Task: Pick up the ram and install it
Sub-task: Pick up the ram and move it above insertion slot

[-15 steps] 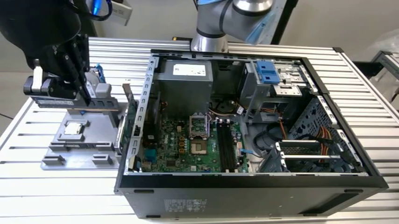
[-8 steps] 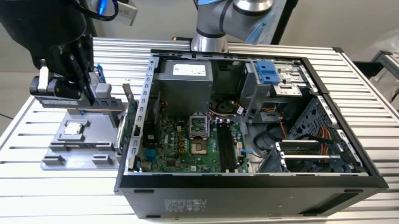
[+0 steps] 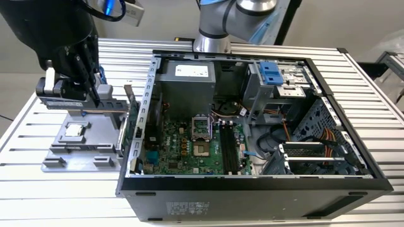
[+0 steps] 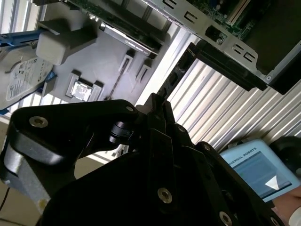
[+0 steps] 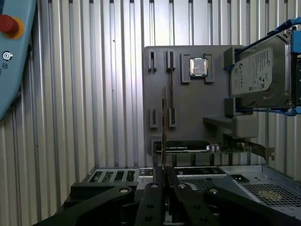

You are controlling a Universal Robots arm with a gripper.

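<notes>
Hanging at the exterior view's upper left, my claw [image 3: 88,93] is above the grey fixture tray [image 3: 75,151]. The tray lies on the slatted desk [image 3: 25,123], just beside the open computer case [image 3: 252,187] that takes up the middle and right of the frame.

In the second wrist view my black claw body is in the foreground. Beyond it are the tray [image 4: 108,52], its processor chip [image 4: 81,89] and the hard drive [image 4: 23,77].

In the first wrist view my claw [image 5: 163,176] is clamped on the ram [image 5: 163,127]. I see the ram edge-on as a thin strip rising from between my fingers, in front of the tray [image 5: 188,113]. I cannot tell whether it is clear of the tray. The processor chip [image 5: 198,67] and hard drive [image 5: 256,77] sit in the tray, and a pendant [image 5: 11,56] is held in a person's hand.
</notes>
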